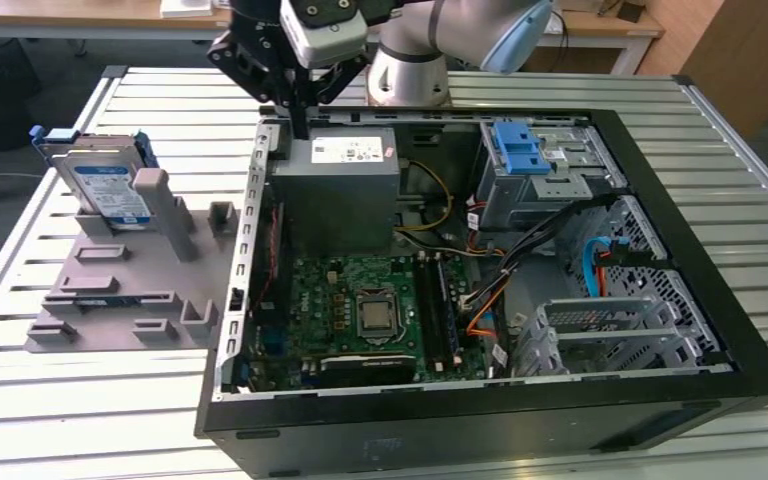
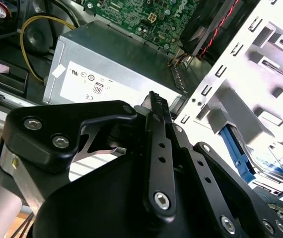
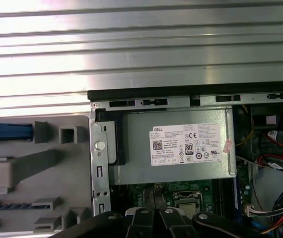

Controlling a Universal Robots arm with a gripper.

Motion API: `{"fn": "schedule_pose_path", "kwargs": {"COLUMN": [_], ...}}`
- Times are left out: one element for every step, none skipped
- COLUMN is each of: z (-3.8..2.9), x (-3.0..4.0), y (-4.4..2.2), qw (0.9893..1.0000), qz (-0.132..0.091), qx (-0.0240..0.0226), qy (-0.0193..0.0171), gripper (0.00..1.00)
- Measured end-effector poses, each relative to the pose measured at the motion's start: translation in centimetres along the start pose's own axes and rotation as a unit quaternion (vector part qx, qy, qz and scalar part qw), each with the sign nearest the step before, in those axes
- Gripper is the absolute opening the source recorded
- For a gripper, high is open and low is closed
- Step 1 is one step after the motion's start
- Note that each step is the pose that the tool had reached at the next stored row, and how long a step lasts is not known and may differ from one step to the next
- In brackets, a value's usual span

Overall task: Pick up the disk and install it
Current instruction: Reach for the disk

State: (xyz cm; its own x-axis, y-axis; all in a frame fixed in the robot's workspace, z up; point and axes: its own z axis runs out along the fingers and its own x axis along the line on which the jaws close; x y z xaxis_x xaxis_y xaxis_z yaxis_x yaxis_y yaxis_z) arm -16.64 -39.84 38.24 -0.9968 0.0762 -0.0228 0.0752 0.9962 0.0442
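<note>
On the slatted worktop (image 1: 91,400) the open computer case (image 1: 491,430) lies on its side with the motherboard (image 1: 357,310) facing up, so its bays can be reached from above. To its left, a grey fixture (image 1: 117,300) props the disk (image 1: 101,185) upright, probably to leave its edges free for grasping. Farther back, the end effector (image 1: 301,128) hangs over the power supply (image 1: 337,190), fingers pressed together and empty. The first wrist view looks straight down on the supply's sticker, while the exterior view places the disk.
</note>
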Motion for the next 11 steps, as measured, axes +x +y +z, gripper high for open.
{"fn": "schedule_pose_path", "kwargs": {"z": [0.01,0.01,0.02,0.02,0.03,0.04,0.05,0.06,0.07,0.08,0.10], "x": [0.06,0.12,0.17,0.23,0.30,0.36,0.42,0.48,0.53,0.59,0.65], "y": [0.00,0.00,0.00,0.00,0.01,0.01,0.01,0.01,0.01,0.01,0.00], "qw": [1.0000,1.0000,1.0000,1.0000,1.0000,1.0000,1.0000,1.0000,1.0000,1.0000,1.0000], "qz": [0.000,0.000,0.000,0.000,0.000,0.000,0.000,0.000,0.000,0.000,0.000], "qx": [0.0000,0.0000,0.0000,0.0000,0.0000,0.0000,0.0000,0.0000,0.0000,0.0000,0.0000], "qy": [0.0000,0.0000,0.0000,0.0000,0.0000,0.0000,0.0000,0.0000,0.0000,0.0000,0.0000], "gripper": [0.11,0.11,0.11,0.11,0.11,0.11,0.11,0.11,0.11,0.11,0.11]}}
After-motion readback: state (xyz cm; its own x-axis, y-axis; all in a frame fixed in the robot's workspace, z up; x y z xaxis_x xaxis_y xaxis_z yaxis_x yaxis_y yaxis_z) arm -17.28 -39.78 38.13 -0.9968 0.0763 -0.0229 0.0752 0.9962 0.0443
